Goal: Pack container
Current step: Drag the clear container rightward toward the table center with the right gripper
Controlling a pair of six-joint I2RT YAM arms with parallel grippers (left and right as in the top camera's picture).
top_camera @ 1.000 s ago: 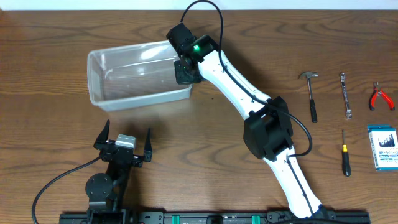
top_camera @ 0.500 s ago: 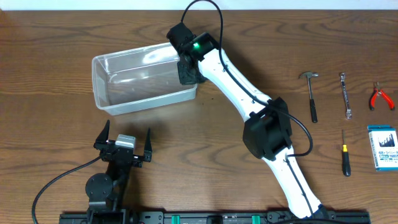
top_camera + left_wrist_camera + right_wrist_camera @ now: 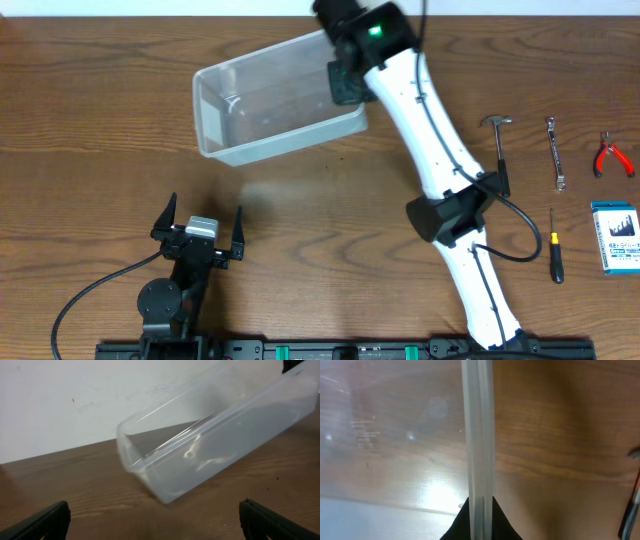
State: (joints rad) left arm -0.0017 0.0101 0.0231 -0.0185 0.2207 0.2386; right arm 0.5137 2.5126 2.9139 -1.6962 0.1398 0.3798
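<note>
Nearest the robot's base is the left gripper (image 3: 205, 210). It's parked on the near side of the container (image 3: 205, 120), well apart from it, with its fingers spread wide and nothing between them. Its wrist camera looks across bare wood straight at the tub.

Way off to the container's right, and closer to the base than the tub, a small screwdriver (image 3: 555, 255) lies on the table (image 3: 100, 120). A blue-and-white box (image 3: 614, 238) sits just past it, further right. A bit farther back, also well to the right of the container, there's a row of hand tools. The hammer (image 3: 500, 150) comes first, then a wrench (image 3: 555, 152), then red-handled pliers (image 3: 612, 157) furthest out. All of them lie flat with gaps between them.

Farthest back is the container itself, a clear plastic tub up by the far edge of the table. It sits at an angle rather than square to the edge. From the left wrist view it looks tipped, with the gripped end riding higher and the opposite corner down at or near the wood (can't say for sure if it touches). The right gripper (image 3: 345, 88) is at the container's right end, clamped tight on the wall there. Its wrist camera shows the dark fingers pinching the rim from both sides.
</note>
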